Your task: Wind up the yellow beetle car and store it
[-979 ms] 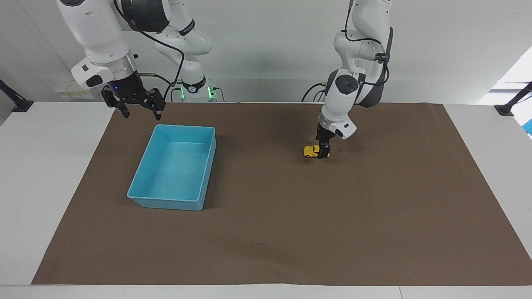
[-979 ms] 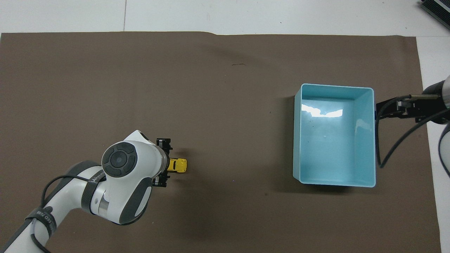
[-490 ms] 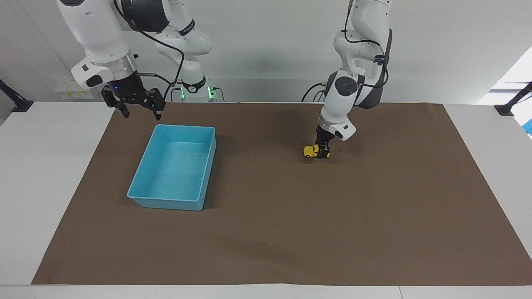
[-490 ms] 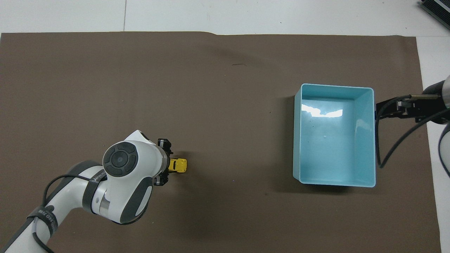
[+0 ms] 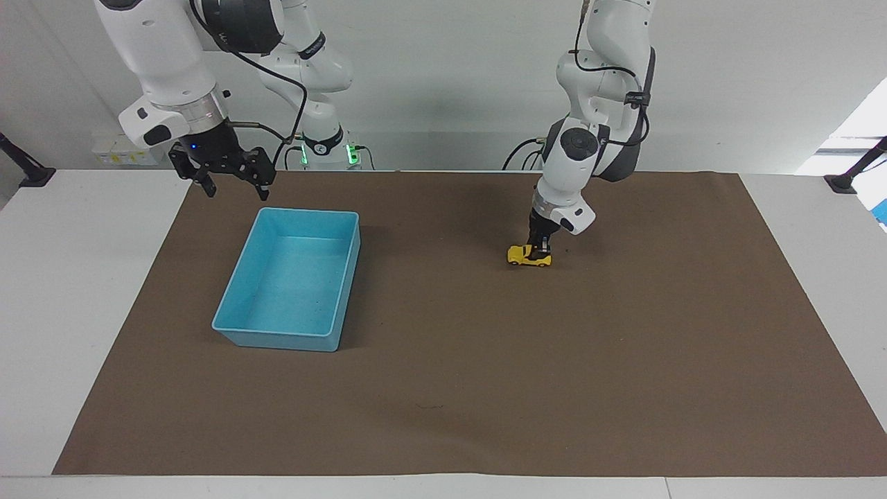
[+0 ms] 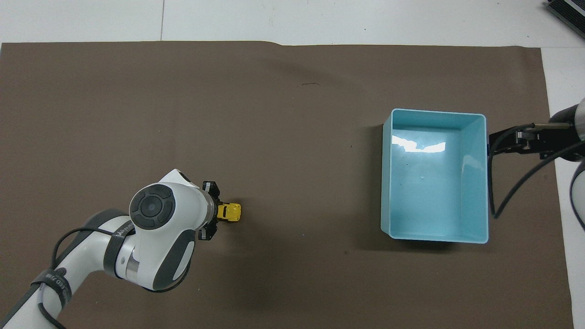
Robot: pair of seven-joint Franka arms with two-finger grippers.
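The yellow beetle car (image 5: pixel 525 257) sits at mat level on the brown mat (image 5: pixel 624 346), toward the left arm's end of the table. My left gripper (image 5: pixel 540 248) comes straight down on its rear half and is shut on it. From overhead the left arm's wrist hides that half, so only the car's front (image 6: pixel 231 212) shows past the left gripper (image 6: pixel 215 214). I cannot tell whether the wheels still touch the mat. My right gripper (image 5: pixel 237 190) waits open and empty in the air, over the table by the blue bin's (image 5: pixel 308 212) corner.
The blue bin (image 6: pixel 434 111) is empty and stands on the mat toward the right arm's end. The right gripper (image 6: pixel 499 143) and its black cable hang just off the bin's side. White table shows around the mat.
The left gripper's fingers closed onto the car. The car shifted slightly toward the left arm. The right arm has not moved.
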